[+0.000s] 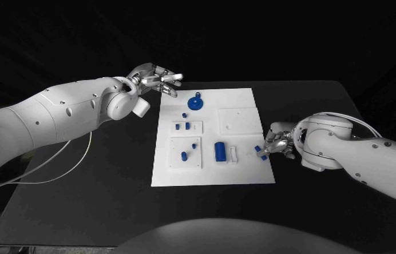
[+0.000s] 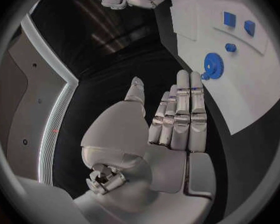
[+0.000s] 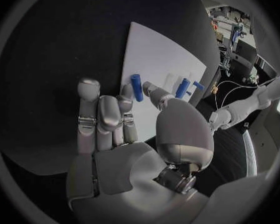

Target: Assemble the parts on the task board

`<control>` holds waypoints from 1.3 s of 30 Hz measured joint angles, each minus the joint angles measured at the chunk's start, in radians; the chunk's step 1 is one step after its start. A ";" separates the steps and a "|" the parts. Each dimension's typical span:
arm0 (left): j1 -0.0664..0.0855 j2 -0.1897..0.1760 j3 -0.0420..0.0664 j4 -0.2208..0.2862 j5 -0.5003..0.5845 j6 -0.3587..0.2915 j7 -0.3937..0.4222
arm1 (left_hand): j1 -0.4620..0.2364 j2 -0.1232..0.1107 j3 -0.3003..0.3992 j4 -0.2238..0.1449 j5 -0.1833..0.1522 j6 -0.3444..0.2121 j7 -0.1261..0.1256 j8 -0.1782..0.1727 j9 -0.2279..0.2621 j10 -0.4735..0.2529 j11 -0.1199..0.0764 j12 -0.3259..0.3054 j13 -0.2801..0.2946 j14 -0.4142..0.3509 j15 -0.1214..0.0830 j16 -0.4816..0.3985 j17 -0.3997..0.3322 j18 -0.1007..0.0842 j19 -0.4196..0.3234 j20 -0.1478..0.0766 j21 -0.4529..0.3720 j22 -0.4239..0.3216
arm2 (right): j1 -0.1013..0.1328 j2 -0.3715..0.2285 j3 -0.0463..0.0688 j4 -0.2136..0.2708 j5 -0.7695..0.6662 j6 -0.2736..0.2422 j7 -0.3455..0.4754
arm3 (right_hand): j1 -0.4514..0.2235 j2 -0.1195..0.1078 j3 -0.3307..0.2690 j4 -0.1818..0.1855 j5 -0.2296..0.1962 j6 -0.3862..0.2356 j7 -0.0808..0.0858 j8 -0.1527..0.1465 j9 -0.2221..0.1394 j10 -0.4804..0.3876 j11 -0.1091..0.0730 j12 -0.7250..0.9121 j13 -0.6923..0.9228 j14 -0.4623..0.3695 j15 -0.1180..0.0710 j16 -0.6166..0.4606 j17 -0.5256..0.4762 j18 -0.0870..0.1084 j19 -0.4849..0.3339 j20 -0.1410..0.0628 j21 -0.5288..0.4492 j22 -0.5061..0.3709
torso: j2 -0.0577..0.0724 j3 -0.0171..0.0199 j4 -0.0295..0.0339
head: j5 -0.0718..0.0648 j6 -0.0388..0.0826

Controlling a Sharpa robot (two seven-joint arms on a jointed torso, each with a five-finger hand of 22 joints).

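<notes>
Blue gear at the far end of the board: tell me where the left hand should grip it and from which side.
Probably its toothed rim, from above. The blue gear lies flat on the task board, so only opposite edges of the disc offer thumb and finger a hold. The open left hand hovers just off the board's corner nearest it.

Straight fingers (image 2: 180, 114) beside blue gear (image 2: 212, 63)

No text, label, brand, number or sign can be read anywhere: the board (image 1: 239, 168), the blue parts (image 1: 221, 151) and both arms carry no legible marking.
</notes>
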 measured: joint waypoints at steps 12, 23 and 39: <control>0.000 0.000 0.000 -0.001 0.000 0.002 -0.002 | 0.000 0.000 0.000 0.000 0.000 0.000 0.000 0.000 0.000 0.000 0.000 0.000 0.000 0.000 0.000 0.000 0.000 0.000 0.000 0.000 0.000 0.000 | -0.005 0.014 -0.007 0.003 -0.063 -0.011 0.007 | -0.005 -0.005 0.022 -0.011 -0.008 0.010 0.001 -0.017 0.011 -0.005 -0.002 0.000 -0.004 -0.004 -0.003 -0.007 0.000 0.000 0.000 0.000 -0.004 0.000 | 0.000 -0.0001 0.0005 | 0.000 -0.001; 0.000 -0.001 -0.001 -0.001 0.000 0.007 -0.004 | 0.000 0.000 0.000 0.000 0.000 0.000 0.000 0.000 0.000 0.000 0.000 0.000 0.000 0.000 0.000 0.000 0.000 0.000 0.000 0.000 0.000 0.000 | -0.006 0.025 -0.026 0.013 -0.126 -0.030 0.014 | -0.017 0.007 0.128 -0.069 0.022 0.023 0.002 -0.029 -0.009 -0.012 -0.002 -0.004 -0.007 -0.004 -0.003 -0.011 0.000 0.000 0.000 0.000 -0.013 0.000 | 0.000 -0.0011 0.0012 | 0.001 -0.004; 0.000 -0.004 -0.001 0.000 0.001 0.009 -0.007 | 0.000 0.000 0.000 0.000 0.000 0.000 0.000 0.000 0.000 0.000 0.000 0.000 0.000 0.000 0.000 0.000 0.000 0.000 0.000 0.000 0.000 0.000 | 0.006 0.036 -0.058 0.006 -0.174 -0.046 0.044 | -0.045 0.040 0.223 -0.126 0.080 0.029 0.007 -0.028 -0.012 -0.024 -0.004 -0.019 -0.020 -0.012 -0.003 -0.023 -0.009 -0.010 0.000 0.000 -0.044 0.000 | 0.000 -0.0001 0.0004 | 0.006 -0.011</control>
